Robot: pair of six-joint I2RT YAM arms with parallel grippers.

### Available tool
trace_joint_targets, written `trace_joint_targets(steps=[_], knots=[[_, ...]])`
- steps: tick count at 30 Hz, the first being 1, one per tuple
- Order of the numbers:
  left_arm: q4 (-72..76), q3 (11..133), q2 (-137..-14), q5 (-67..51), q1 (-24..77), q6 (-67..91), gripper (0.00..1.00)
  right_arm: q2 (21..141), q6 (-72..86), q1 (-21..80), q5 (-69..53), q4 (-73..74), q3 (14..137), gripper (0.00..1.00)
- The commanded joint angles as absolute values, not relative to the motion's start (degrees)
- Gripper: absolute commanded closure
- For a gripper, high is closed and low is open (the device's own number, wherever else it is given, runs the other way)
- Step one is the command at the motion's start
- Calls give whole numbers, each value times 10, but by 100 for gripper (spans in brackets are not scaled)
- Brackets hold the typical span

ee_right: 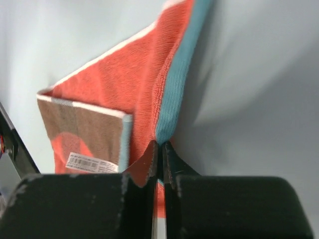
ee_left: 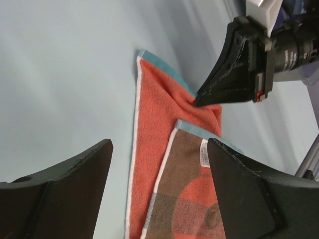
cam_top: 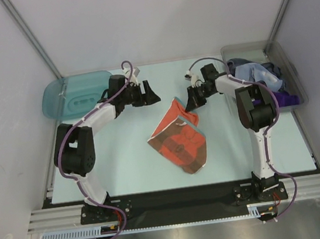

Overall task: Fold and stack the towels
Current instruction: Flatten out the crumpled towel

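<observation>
An orange-brown towel [cam_top: 180,140] with red print and a teal border lies partly folded on the pale table. One brown printed flap with a white label [ee_left: 204,152] rests on the orange side. My right gripper [cam_top: 193,108] is shut on the towel's far right edge, pinching the teal border [ee_right: 172,99] between its fingertips [ee_right: 160,144] and pulling the cloth into a raised crease. My left gripper [cam_top: 152,94] hangs open above the towel's far corner, with nothing between its fingers. In the left wrist view the towel [ee_left: 159,114] shows between them and the right gripper [ee_left: 197,102] beyond.
A clear grey bin [cam_top: 291,73] at the back right holds more towels, grey-blue [cam_top: 251,72] and deep purple [cam_top: 290,99]. A teal plastic tray [cam_top: 74,92] sits at the back left, behind the left arm. Grey walls close in the table.
</observation>
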State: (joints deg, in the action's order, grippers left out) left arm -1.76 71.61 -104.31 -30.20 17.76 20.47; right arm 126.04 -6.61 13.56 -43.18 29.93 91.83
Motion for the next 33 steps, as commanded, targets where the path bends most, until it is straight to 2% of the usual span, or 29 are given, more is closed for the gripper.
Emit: trace_joint_targets(steps=[1, 3, 8, 15, 19, 23, 31, 33], knots=[[110, 668, -1014, -344, 175, 184, 15, 1169, -82, 170, -439, 306, 899, 100], [147, 657, -1010, -365, 175, 178, 14, 1130, -94, 182, -444, 302, 862, 100], [109, 714, -1048, -494, 172, 130, 13, 1012, -121, 188, -489, 299, 789, 100], [178, 737, -1095, -644, 175, 179, 13, 996, -132, 185, -514, 322, 788, 100], [189, 727, -1097, -671, 179, 184, 14, 1000, -133, 174, -515, 330, 790, 100], [184, 722, -1100, -680, 183, 180, 22, 1001, -127, 166, -526, 323, 790, 100], [109, 762, -1123, -658, 192, 134, 20, 1003, -129, 165, -539, 323, 790, 100], [99, 777, -1135, -658, 192, 134, 24, 1002, -129, 165, -537, 324, 789, 100]])
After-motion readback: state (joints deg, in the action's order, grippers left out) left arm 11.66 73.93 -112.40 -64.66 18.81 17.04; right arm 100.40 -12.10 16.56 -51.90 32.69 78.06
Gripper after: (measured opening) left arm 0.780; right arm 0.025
